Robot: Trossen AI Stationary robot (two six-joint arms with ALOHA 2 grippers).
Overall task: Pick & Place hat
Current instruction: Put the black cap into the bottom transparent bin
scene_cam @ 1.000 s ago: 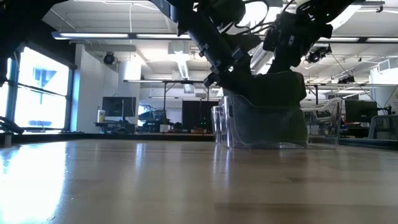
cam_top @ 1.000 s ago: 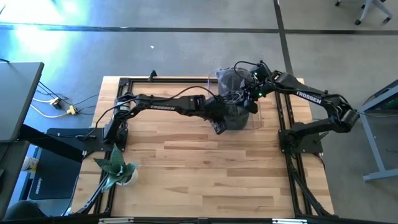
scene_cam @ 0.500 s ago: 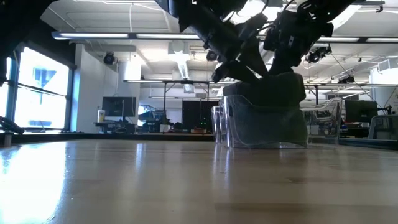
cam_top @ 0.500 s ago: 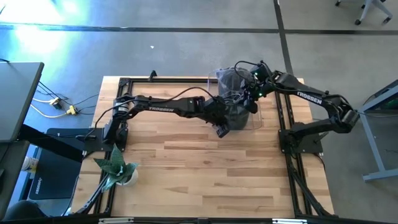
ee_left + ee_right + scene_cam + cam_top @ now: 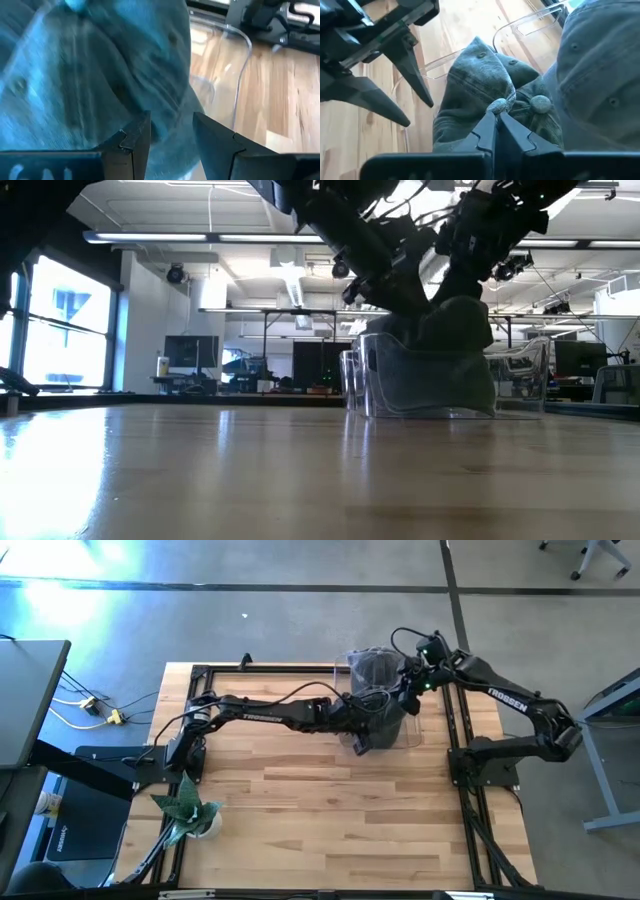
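step: picking hat [image 5: 485, 90] from clear bin [image 5: 412, 732] | right gripper [image 5: 495, 116] pinched on hat fabric | left gripper [image 5: 170, 130] apart beside it | next: draw arms back

hat in a clear bin, seen from table height
the grey hat [image 5: 450, 350] sits in the clear bin [image 5: 425, 385] on the wooden table [image 5: 300, 470]; two dark arms reach down onto it.

A pale wooden surface [image 5: 330, 810] fills the frame's middle. A clear plastic bin [image 5: 412, 730] stands on it at upper right; a small green plant [image 5: 187, 808] at lower left.
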